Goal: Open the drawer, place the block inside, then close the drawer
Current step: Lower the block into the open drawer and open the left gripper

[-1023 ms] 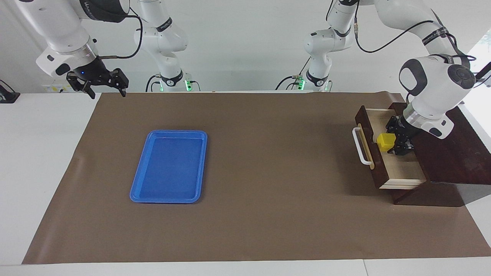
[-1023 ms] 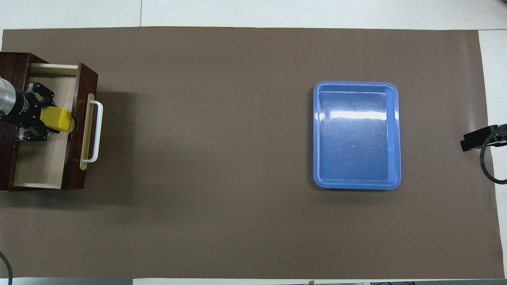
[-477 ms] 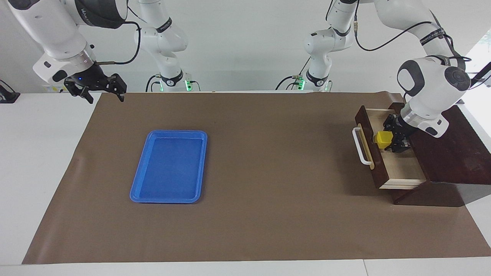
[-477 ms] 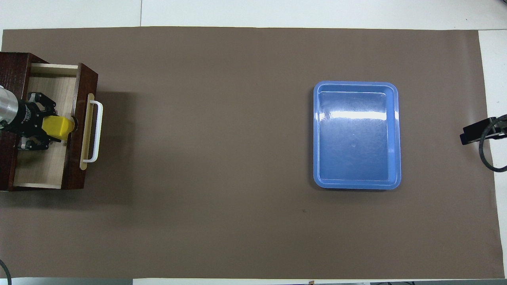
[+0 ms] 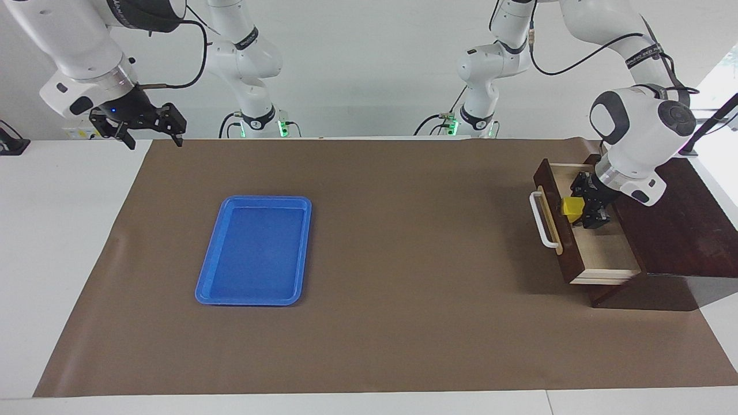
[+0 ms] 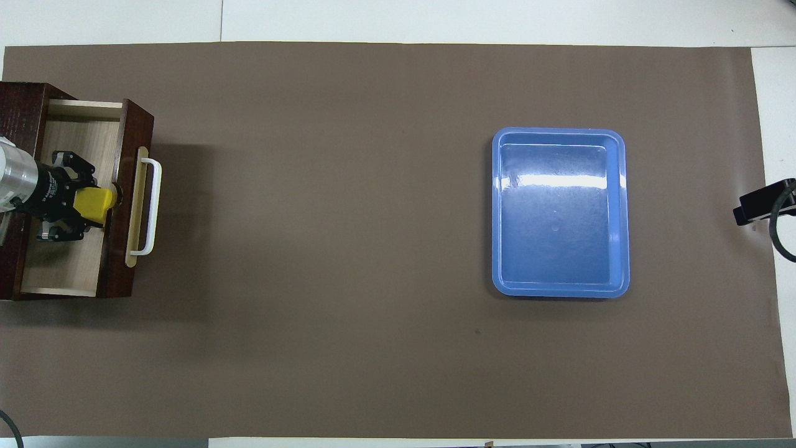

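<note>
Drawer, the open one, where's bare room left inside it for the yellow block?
In the drawer, bare floor lies by its end walls. The middle is crowded: the left gripper holds the block against the front panel.

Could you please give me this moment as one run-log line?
drawer: open | block: held in left tool inside drawer | right tool: open, waiting above table edge | tray: untouched

left gripper: sank with the block lower into the drawer
right gripper: stayed near the table's edge
</note>
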